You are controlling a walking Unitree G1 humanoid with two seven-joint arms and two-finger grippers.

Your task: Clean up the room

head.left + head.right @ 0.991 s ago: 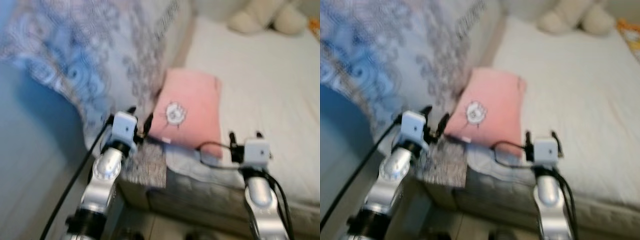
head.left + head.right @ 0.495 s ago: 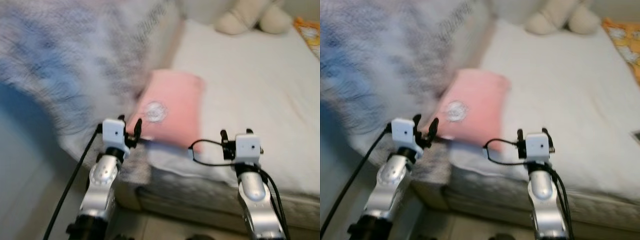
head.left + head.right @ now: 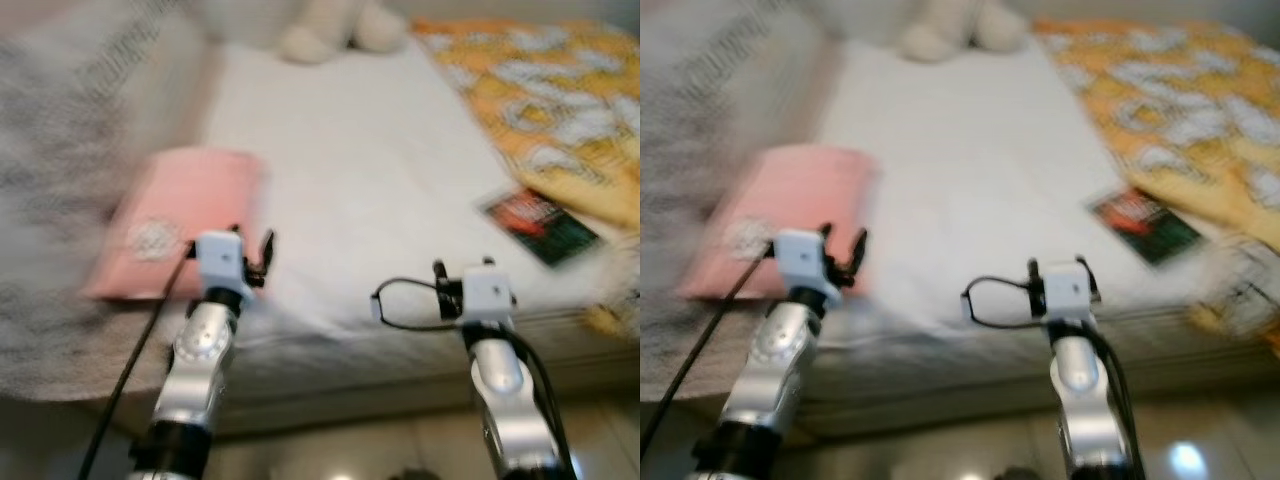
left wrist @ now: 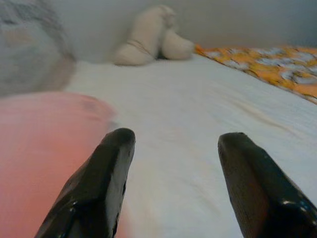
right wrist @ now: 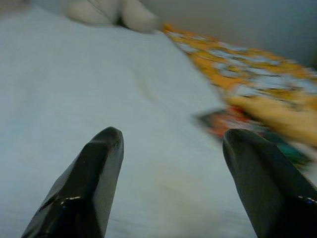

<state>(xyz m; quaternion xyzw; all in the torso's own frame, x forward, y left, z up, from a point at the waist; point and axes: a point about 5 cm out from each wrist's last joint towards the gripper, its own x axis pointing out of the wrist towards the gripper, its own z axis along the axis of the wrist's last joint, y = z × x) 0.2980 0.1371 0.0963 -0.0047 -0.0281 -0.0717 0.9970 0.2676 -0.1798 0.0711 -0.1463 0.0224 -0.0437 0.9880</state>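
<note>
Since the earlier frame my head camera has swung right, so the pink pillow (image 3: pixel 175 235) now sits far left on the bed (image 3: pixel 370 190), with a yellow blanket (image 3: pixel 540 110) and a dark packet (image 3: pixel 540 225) in sight. Left wrist view: left end effector (image 4: pixel 173 158) wide open, empty, beside the pillow. Right wrist view: right end effector (image 5: pixel 171 163) wide open, empty, above the sheet.

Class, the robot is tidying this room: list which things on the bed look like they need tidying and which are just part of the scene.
Likely to tidy: pink pillow; dark red and green packet; orange patterned blanket.

Just there: white sheet; cream plush toy; grey patterned cover.
</note>
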